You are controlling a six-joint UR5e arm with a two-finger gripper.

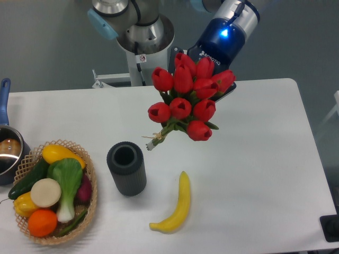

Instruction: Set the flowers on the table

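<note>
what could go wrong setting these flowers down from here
1. The flowers hang over the table with the stem end tilted toward the dark cup; lowering that way might clip or tip it.
2. The banana lies nearby in front, so the bunch could land on it.
3. The blooms hide the gripper, so the grip cannot be judged; the bunch might slip and drop early.

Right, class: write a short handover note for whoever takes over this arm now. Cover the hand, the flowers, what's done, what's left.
Hand: mostly hidden behind the blooms; it appears shut on the flowers, fingers not visible.
Flowers: held in the air above the middle of the table, stems pointing down toward the dark vase.
Done: bunch is lifted.
Left: lower it onto bare table, clear of the banana, then release.
</note>
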